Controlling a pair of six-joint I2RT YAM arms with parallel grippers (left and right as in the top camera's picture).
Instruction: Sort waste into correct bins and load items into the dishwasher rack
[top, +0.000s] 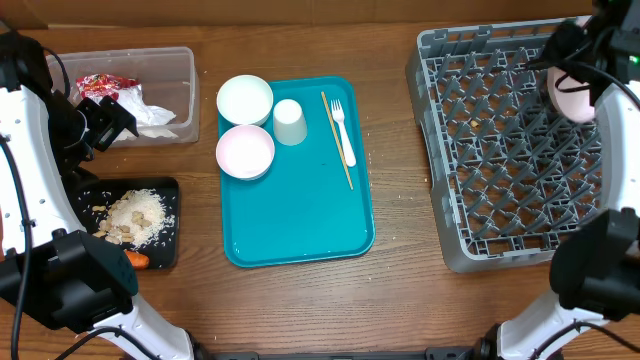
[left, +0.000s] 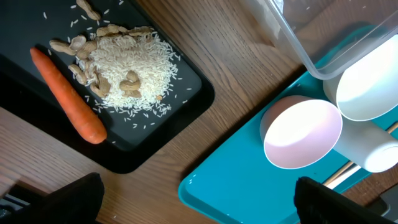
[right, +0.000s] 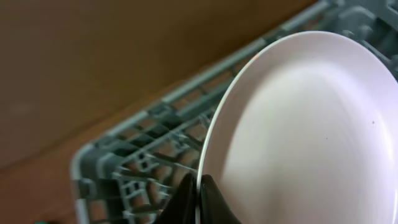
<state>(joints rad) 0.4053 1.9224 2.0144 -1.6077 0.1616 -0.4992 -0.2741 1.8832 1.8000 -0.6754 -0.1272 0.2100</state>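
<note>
On the right side of the bench (top: 400, 300), dishwasher rack (top: 500, 200): the plate (top: 572, 100) hangs on edge over the far right corner. I can't tell whether its lower rim sits between the pegs (top: 520, 150) yet. If it comes down on a peg top, it tips or skates off.
Teal tray (top: 300, 210): white bowl (top: 245, 100), pink bowl (top: 245, 152), cup (top: 289, 122), fork (top: 343, 130) and stick (top: 336, 140) are crowded at the far end. Reaching for one could knock its neighbour.
Clear tub (top: 190, 95): napkins (top: 150, 110) and red wrapper (top: 105, 85) are inside. Its wall is just beside the white bowl, so a careless lift there may clip it.
Black tray (left: 186, 87): rice (left: 134, 68) is heaped in the middle, and the carrot (left: 68, 96) lies near one rim. A nudge could roll it onto the bench.
Plate: it's pale pink and caught only by its thin edge. That's a slim hold, so it may swivel on contact.
Right gripper (right: 198, 199): clamped on the plate's rim.
Left gripper (left: 199, 208): fingers are spread wide with nothing between them. It hovers over the gap between black tray and teal tray.
</note>
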